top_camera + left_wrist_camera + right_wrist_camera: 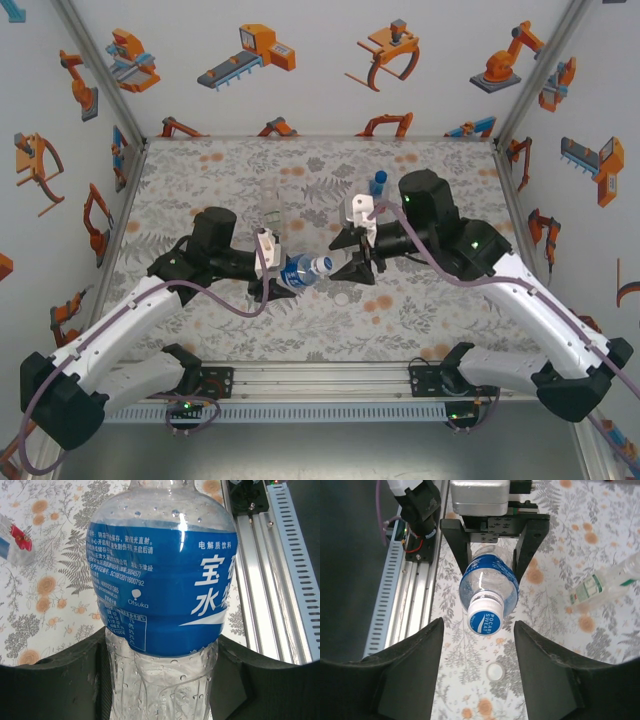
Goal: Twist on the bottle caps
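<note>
Right wrist: left hand (493, 562) clamps water bottle (487, 582); right hand (478, 630) jaws apart.

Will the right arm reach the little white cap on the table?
Probably not: the right gripper is closing around the bottle's capped end, high above the white cap, though the bottle in the left gripper is not covering it.

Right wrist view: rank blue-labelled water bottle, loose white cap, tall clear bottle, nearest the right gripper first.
1. Blue-labelled clear plastic water bottle: capped end inside the open right gripper.
2. Loose white round plastic cap: on the table below.
3. Tall clear plastic bottle: lying far right.
</note>
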Available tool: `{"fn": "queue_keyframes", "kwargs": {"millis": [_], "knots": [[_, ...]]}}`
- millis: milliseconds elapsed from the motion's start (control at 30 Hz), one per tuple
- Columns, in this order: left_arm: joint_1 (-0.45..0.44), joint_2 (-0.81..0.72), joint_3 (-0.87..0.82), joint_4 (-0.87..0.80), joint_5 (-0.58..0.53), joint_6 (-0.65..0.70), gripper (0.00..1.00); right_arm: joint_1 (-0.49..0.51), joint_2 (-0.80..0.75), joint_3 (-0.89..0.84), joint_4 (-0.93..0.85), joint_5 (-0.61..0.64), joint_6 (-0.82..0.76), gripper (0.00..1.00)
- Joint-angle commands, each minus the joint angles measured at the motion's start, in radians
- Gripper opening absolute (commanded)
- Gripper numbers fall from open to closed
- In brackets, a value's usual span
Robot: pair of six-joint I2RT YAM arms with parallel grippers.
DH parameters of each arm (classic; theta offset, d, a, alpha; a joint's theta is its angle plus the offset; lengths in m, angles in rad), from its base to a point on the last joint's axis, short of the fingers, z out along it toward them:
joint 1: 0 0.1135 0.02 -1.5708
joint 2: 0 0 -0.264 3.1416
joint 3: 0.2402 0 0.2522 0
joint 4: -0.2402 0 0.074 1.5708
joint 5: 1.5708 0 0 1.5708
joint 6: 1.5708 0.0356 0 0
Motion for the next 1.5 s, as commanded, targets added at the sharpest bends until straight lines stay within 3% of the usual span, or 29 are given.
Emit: {"fn": "queue_keyframes", "kwargs": {"millis": [0,700,833,933,1067,1300,1467], "knots": [[-0.003,-0.012,0.029,-0.014,0.063,0.008,0.0,0.003,-0.024,-0.046,0.068,-0.055,-0.114,0.51],[-0.002,0.003,0.034,-0.014,0.062,0.011,0.0,0.035,-0.021,-0.109,0.173,-0.024,-0.074,0.41],[-0.002,0.01,0.035,-0.014,0.062,0.011,0.0,0.041,-0.02,-0.108,0.17,-0.016,-0.067,0.33],[-0.003,0.021,0.042,-0.019,0.052,0.009,0.0,0.044,-0.014,-0.102,0.165,0.028,0.003,0.21],[-0.003,0.034,0.056,-0.03,0.022,0.012,0.0,0.046,0.015,-0.098,0.178,0.14,0.294,0.0],[-0.003,0.048,0.064,-0.024,-0.036,0.018,0.0,0.05,0.044,-0.102,0.147,0.435,1.026,0.0],[-0.005,0.064,0.07,-0.013,-0.04,0.026,0.0,0.05,0.074,-0.131,0.093,0.524,1.551,0.0]]}}
